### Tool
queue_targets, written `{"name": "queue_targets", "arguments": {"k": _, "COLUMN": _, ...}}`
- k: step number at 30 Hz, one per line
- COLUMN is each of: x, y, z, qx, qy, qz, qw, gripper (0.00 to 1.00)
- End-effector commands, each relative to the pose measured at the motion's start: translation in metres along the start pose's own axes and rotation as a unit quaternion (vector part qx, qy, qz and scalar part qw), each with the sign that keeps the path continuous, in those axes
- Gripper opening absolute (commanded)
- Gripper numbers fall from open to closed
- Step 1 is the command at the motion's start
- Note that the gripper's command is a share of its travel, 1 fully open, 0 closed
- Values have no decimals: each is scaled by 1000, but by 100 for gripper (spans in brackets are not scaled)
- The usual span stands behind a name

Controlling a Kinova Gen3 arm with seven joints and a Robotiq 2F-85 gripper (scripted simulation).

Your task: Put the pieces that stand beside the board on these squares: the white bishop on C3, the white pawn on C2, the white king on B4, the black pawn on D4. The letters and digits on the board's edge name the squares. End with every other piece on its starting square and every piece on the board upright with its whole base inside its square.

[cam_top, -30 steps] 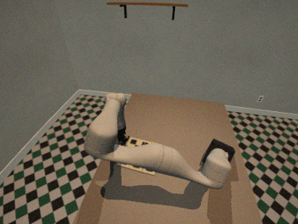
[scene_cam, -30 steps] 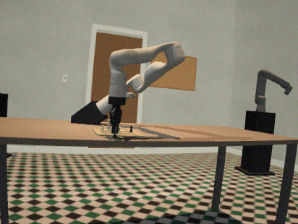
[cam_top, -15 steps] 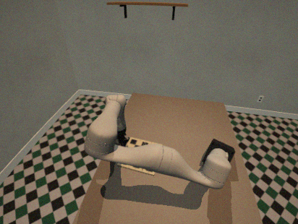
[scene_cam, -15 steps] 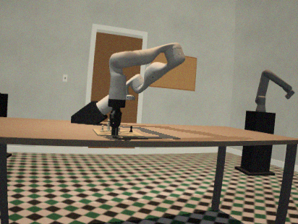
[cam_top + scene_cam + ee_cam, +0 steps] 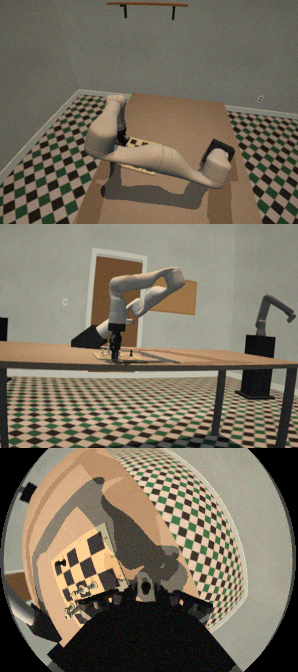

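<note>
The board [image 5: 148,171] [image 5: 97,355] [image 5: 110,567] lies flat on the table, partly shaded and partly hidden by the arm. My gripper [image 5: 114,359] [image 5: 145,587] points down beside the board's edge, its fingers part open and low over the table. I see no black pawn between the fingers in the wrist view. A black piece [image 5: 131,352] [image 5: 61,563] stands on the board. White pieces [image 5: 102,352] [image 5: 90,585] stand on the board close to the left finger; their kinds and squares are hard to tell.
The brown table [image 5: 181,119] [image 5: 43,352] surrounds the board. The arm's dark base [image 5: 217,144] [image 5: 88,337] stands on it. The arm spans above the board and casts a shadow. White pieces close to the left finger bear on sideways movement.
</note>
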State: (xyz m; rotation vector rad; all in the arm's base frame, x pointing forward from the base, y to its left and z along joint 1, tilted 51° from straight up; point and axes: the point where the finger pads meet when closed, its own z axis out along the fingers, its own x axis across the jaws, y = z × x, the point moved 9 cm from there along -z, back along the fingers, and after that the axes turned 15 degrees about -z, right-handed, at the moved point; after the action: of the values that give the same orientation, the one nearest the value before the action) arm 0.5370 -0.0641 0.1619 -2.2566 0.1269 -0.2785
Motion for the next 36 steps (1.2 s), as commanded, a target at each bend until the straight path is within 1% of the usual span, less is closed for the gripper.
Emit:
{"name": "queue_targets", "arguments": {"k": 1, "x": 0, "y": 0, "z": -1, "qx": 0, "qy": 1, "qz": 0, "qw": 1000, "gripper": 34}}
{"name": "queue_targets", "arguments": {"k": 15, "x": 0, "y": 0, "z": -1, "qx": 0, "qy": 1, "qz": 0, "qw": 1000, "gripper": 34}}
{"name": "queue_targets", "arguments": {"k": 16, "x": 0, "y": 0, "z": -1, "qx": 0, "qy": 1, "qz": 0, "qw": 1000, "gripper": 0}}
{"name": "queue_targets", "arguments": {"k": 36, "x": 0, "y": 0, "z": -1, "qx": 0, "qy": 1, "qz": 0, "qw": 1000, "gripper": 0}}
